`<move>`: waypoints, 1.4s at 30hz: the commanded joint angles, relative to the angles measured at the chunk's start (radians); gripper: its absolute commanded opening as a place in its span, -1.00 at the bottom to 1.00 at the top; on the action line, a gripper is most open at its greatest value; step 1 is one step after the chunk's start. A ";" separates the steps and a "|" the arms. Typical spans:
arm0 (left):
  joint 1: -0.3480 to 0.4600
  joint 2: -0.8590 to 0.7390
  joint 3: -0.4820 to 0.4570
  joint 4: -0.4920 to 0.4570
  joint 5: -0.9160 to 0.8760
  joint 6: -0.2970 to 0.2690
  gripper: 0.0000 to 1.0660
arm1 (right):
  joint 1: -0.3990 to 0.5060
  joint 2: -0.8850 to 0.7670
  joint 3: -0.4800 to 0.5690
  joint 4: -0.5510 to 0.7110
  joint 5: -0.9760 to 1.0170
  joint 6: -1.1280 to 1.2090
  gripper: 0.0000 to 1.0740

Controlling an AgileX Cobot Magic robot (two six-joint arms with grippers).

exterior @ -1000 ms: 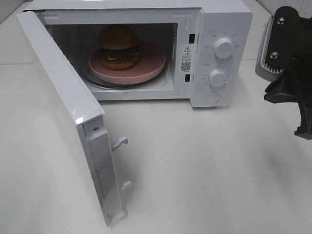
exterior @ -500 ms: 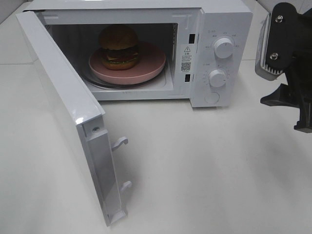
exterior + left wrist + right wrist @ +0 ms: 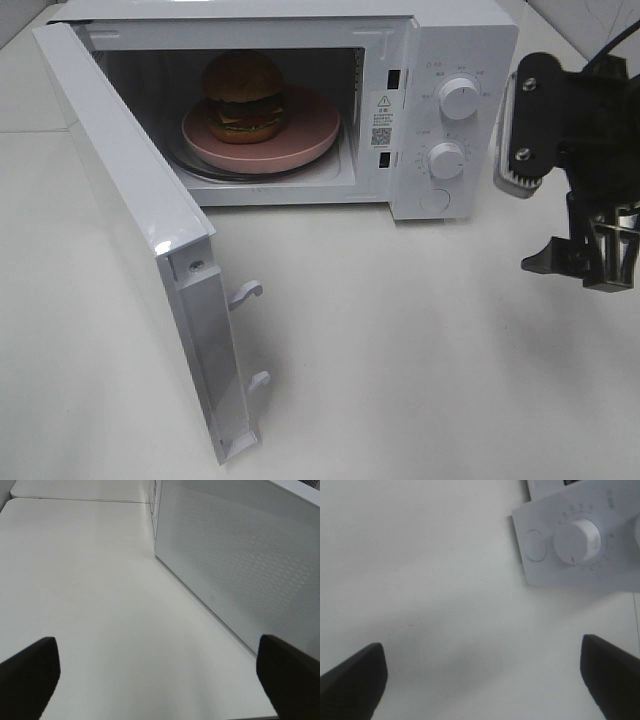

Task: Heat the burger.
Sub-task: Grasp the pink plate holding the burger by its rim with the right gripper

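Note:
The burger (image 3: 245,92) sits on a round pink plate (image 3: 305,137) inside the white microwave (image 3: 455,40). The microwave door (image 3: 130,200) stands wide open, swung out toward the front left. My right gripper (image 3: 572,262) hovers over the table to the right of the control panel, apart from it; in the right wrist view the right gripper (image 3: 480,680) is open with only bare table between its fingers (image 3: 352,677). The left gripper (image 3: 160,677) is open and holds nothing, beside the door's perforated outer face (image 3: 240,565). It does not show in the exterior view.
The panel carries an upper knob (image 3: 458,98), a lower knob (image 3: 446,160) and a round button (image 3: 434,201); the lower knob (image 3: 577,540) and the button (image 3: 536,545) also show in the right wrist view. Two door latch hooks (image 3: 246,293) stick out from the door's edge.
My right gripper has stayed open. The right arm has moved left toward the control panel and dropped lower. The burger, plate and door have stayed put.

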State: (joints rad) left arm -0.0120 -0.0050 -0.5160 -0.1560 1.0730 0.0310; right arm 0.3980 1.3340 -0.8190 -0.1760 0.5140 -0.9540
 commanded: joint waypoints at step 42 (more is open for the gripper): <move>0.002 -0.014 0.000 0.004 -0.005 0.001 0.88 | 0.303 0.726 -0.690 -0.371 -0.024 0.274 0.56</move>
State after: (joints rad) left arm -0.0120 -0.0050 -0.5160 -0.1560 1.0730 0.0310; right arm 0.6950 2.0250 -1.4700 -0.5480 0.5030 -0.6900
